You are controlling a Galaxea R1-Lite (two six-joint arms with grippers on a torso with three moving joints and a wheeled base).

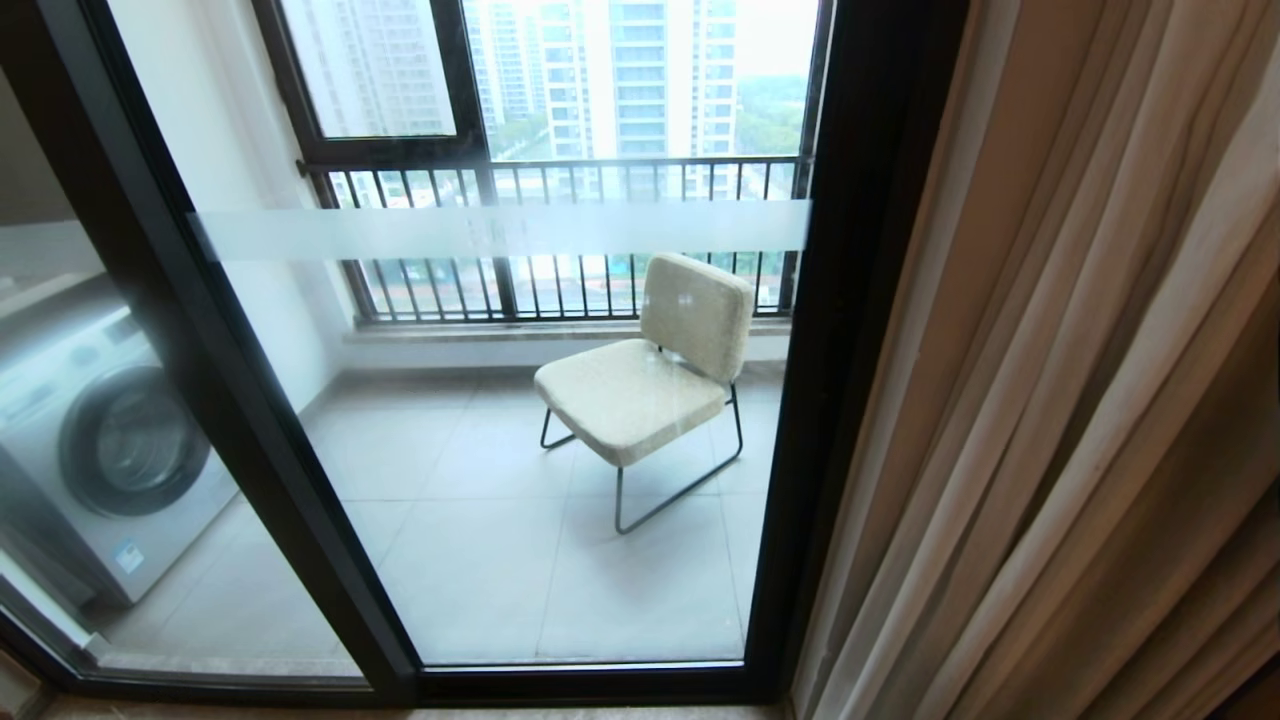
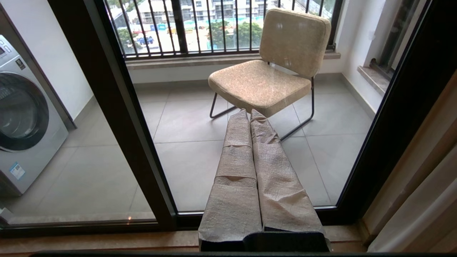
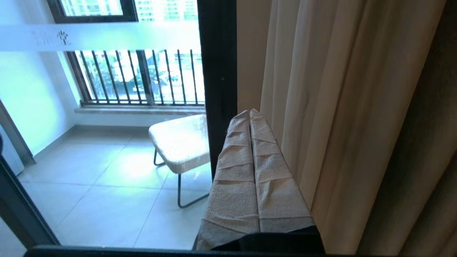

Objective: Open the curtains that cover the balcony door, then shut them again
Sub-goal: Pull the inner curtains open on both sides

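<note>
The right gripper (image 3: 250, 113) had its wrapped fingers pressed flat together, gripping nothing, its tip just beside the edge of the curtains (image 3: 342, 117) but apart from the cloth. The left gripper (image 2: 249, 113) was likewise clamped tight on nothing, hanging low in front of the balcony door (image 2: 228, 160). The curtains hung bunched at the right of the door frame, the glass left bare. That fabric looked thick, soft and fairly heavy; I'd judge it would sag and slide, so the leading edge fold was the place to pinch. The head view showed neither arm, only the door (image 1: 520, 480) and the drapes (image 1: 1080, 400); the wrist views alone showed the fingers. Through the glass stood a chair (image 1: 650, 380) and a washing machine (image 1: 100, 440)
</note>
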